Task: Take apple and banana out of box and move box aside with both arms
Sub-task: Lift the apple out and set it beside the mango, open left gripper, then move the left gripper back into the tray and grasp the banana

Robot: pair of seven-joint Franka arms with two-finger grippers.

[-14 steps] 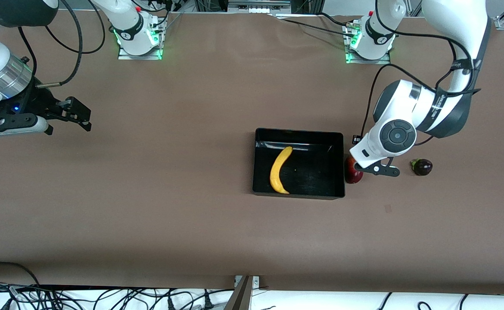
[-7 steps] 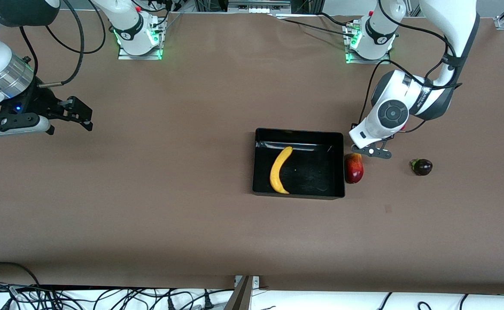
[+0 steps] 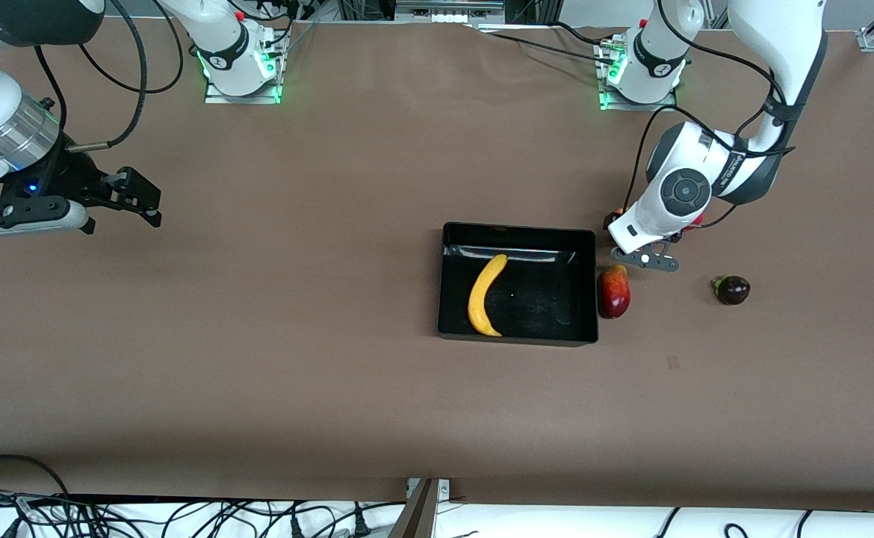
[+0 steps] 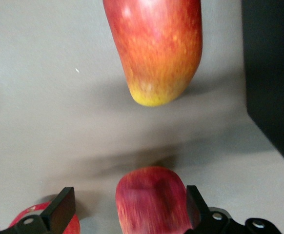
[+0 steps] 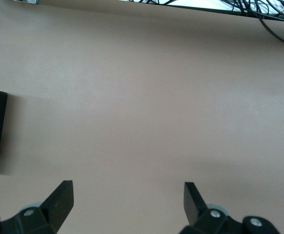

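A: Count of trays and fruits?

B: One shallow rectangular black tray (image 3: 518,232), glossy-walled, mid-worktop (image 3: 295,373). Five fruits in all. One long curved yellow banana (image 3: 484,295) lying inside the tray. One red-yellow oval mango (image 3: 614,291) on the worktop just beside the tray's wall at the left arm's end. One dark purple mangosteen (image 3: 732,289) with a green cap, well apart from the mango, nearer that same end. Two more red ones, seen mainly from the left wrist.

A: Poses of the hands?

B: Left hand (image 4: 127,192) pointed down, low over the worktop, farther from the front camera than the mango; fingers (image 4: 64,209) spread wide, with a streaked red fruit (image 4: 152,204) standing between them. Right hand (image 5: 127,187) waiting over bare worktop at the right arm's end, fingers wide apart, holding nothing.

A: Anything hidden or hard to tell?

B: Second red fruit (image 4: 71,225) cut off at the frame edge, partly covered by a finger. Apple or pomegranate for either red one: cannot tell. From the front, left hand mostly hidden under its own wrist.
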